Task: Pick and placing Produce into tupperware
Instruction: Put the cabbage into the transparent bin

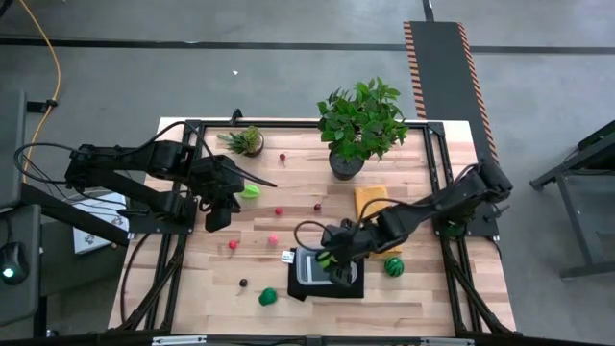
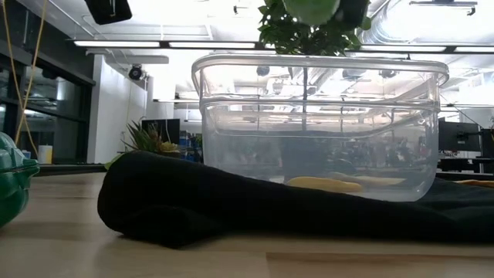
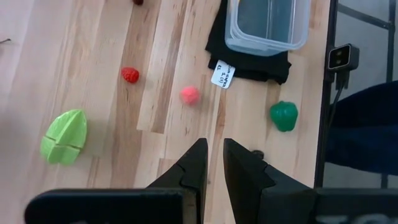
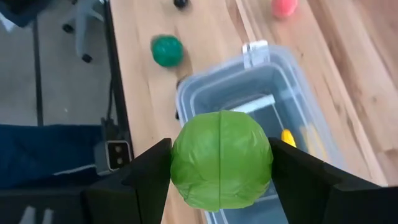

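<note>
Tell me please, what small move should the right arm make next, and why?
Probably open the jaws and let go. The right gripper holds the round light-green toy vegetable directly above the clear plastic rectangular container, which already holds a yellow piece. Lowering a little first may keep it from bouncing out. The left gripper waits, shut, over the table's far-left part.

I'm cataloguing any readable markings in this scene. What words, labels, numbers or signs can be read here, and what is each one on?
No text can be read outright.
White tag at the corner of the black mat under the tupperware: dark handwritten marks, too small and blurred to read.
Tupperware, produce and the table: no lettering visible.
Striped orange-and-black strip on the floor: a pattern only, no words.
</note>
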Controlling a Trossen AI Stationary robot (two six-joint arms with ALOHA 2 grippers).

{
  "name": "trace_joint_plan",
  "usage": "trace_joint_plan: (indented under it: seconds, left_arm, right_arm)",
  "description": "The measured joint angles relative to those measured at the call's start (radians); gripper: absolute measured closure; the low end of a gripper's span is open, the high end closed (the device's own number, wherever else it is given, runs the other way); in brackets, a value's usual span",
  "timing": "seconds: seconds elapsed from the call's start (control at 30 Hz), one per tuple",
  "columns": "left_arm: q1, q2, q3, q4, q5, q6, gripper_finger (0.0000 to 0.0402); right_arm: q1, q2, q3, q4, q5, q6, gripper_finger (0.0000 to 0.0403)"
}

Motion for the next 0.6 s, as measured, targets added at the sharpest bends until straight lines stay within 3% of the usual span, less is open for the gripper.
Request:
trace_joint_plan:
  seconds: [0.6]
  left_arm:
    - [0.000,0.000,0.000,0.002,0.000,-0.004,0.0360]
  right_arm:
    - [0.002,0.152,-0.001,-0.011,0.045,0.088,0.0176]
